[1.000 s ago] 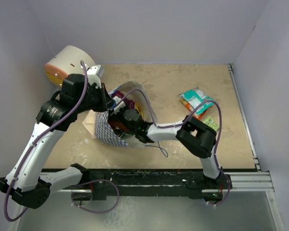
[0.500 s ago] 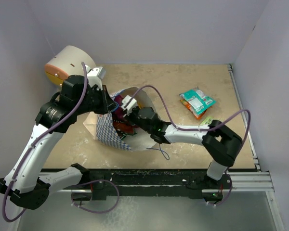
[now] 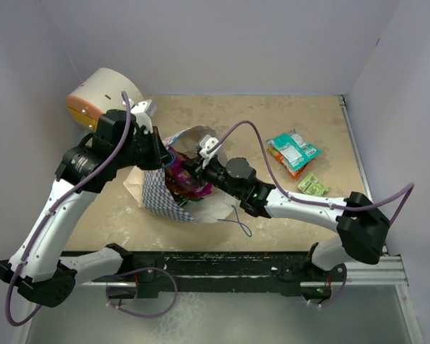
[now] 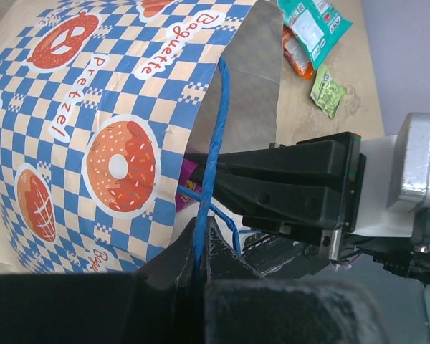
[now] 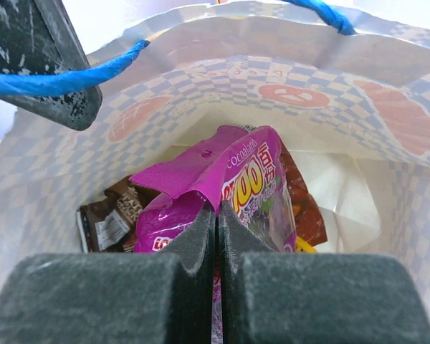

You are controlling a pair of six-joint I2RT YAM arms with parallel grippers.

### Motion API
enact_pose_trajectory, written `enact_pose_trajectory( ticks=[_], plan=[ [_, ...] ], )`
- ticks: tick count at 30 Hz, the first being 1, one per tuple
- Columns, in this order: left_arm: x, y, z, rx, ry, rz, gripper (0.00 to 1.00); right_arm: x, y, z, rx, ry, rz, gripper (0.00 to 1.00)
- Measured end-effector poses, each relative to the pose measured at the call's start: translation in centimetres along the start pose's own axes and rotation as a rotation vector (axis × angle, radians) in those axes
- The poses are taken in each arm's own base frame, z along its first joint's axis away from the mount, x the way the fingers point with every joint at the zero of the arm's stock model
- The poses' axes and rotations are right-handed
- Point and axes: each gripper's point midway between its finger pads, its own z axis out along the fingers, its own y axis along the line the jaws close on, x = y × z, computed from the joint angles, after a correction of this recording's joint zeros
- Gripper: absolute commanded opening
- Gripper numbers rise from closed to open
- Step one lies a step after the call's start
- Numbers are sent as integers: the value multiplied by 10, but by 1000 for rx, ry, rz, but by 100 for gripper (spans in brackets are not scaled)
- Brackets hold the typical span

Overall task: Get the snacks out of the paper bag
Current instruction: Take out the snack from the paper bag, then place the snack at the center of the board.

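Observation:
The paper bag (image 3: 156, 192) lies on its side, mouth toward the right. My left gripper (image 4: 199, 226) is shut on its blue cord handle (image 4: 213, 129) and holds the mouth up. My right gripper (image 5: 217, 215) is inside the mouth, shut on the top edge of a purple pouch (image 5: 258, 179), which shows as a purple patch (image 3: 180, 174) from above. Behind the pouch, deeper in the bag, lie a brown packet (image 5: 107, 215) and a reddish-brown packet (image 5: 304, 208). Out on the table lie a green packet (image 3: 292, 149) over an orange one and a small light-green packet (image 3: 314, 186).
A big cream cylinder with an orange end (image 3: 100, 93) stands at the back left, close behind my left arm. The bag's other blue handle (image 3: 240, 222) trails on the table under my right forearm. Walls close the table on the left, back and right.
My right gripper has shut on the purple pouch. The right arm has stretched out, its elbow swinging right, with the wrist drawing back toward the bag's mouth. The left gripper keeps the handle.

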Motion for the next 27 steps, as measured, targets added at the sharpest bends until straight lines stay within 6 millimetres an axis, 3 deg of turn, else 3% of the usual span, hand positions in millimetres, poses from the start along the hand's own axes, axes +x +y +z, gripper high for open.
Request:
enact_pose_trajectory(
  ticks=[3, 7, 13, 18, 22, 27],
  plan=[
    [2, 2, -1, -20, 19, -23, 0, -7, 3, -5, -3, -2, 53, 0],
    [9, 6, -2, -48, 45, -60, 0, -33, 8, -22, -16, -32, 119, 0],
    [14, 12, -1, -71, 47, -89, 0, -94, 6, -74, -6, -116, 176, 0],
    [13, 15, -2, -85, 29, -91, 0, -117, -3, -108, 40, -108, 175, 0],
    [10, 18, -1, -100, 14, -82, 0, -131, -22, -126, 144, -84, 165, 0],
    [7, 22, -6, -113, -13, -57, 0, -143, -62, -141, 368, -37, 97, 0]
  ],
)
